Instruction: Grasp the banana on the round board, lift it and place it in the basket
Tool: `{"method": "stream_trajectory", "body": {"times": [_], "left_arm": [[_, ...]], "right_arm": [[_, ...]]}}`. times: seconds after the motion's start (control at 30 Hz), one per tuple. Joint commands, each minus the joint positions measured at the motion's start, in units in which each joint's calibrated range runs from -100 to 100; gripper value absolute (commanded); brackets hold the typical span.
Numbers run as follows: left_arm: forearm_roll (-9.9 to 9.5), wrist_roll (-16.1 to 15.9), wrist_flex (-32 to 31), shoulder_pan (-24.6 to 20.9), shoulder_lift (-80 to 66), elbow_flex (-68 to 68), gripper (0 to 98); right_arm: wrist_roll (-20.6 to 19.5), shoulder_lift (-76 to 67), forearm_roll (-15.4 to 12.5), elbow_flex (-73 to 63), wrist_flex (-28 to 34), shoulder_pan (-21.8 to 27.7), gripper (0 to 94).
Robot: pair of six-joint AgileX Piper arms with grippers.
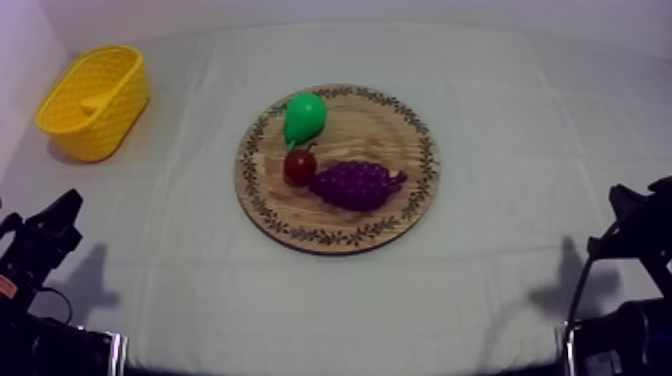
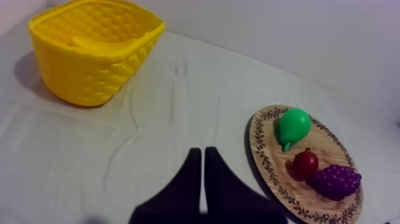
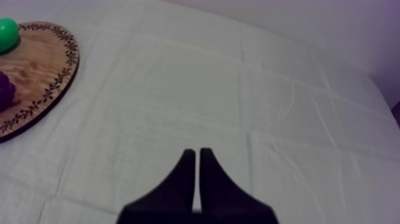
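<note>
Cloth [image 1: 520, 120] lay creased, board [image 1: 400, 135] mid-table, basket [image 1: 110, 125] at far left; left gripper [image 2: 202, 152] and right gripper [image 3: 197, 152] sat above the cloth, fingers together, empty

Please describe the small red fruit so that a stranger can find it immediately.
In the middle of the grey-white cloth lies a round wooden board with a patterned rim. On it, the small round red fruit sits between the green pear and the purple bunch of grapes. It is the smallest and the only red one.
</note>
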Motion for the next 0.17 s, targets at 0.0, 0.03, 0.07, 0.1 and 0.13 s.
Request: {"method": "stream_trajectory", "body": {"times": [0.0, 0.03, 0.07, 0.1, 0.13], "left_arm": [[-0.03, -1.33, -0.07, -0.03, 0.00, 0.02, 0.1], [-0.02, -1.33, -0.07, -0.03, 0.00, 0.02, 0.1], [-0.02, -1.35, -0.07, -0.03, 0.00, 0.02, 0.1], [-0.02, -1.36, -0.07, -0.03, 0.00, 0.02, 0.1], [-0.02, -1.37, -0.07, -0.03, 0.00, 0.02, 0.1]], "right_arm": [[0.00, 0.04, 0.01, -0.03, 0.03, 0.03, 0.6], [0.00, 0.04, 0.01, -0.03, 0.03, 0.03, 0.6], [0.00, 0.04, 0.01, -0.03, 0.03, 0.03, 0.6], [0.00, 0.04, 0.01, -0.03, 0.03, 0.03, 0.6], [0.00, 0.04, 0.01, -0.03, 0.03, 0.03, 0.6]]}}
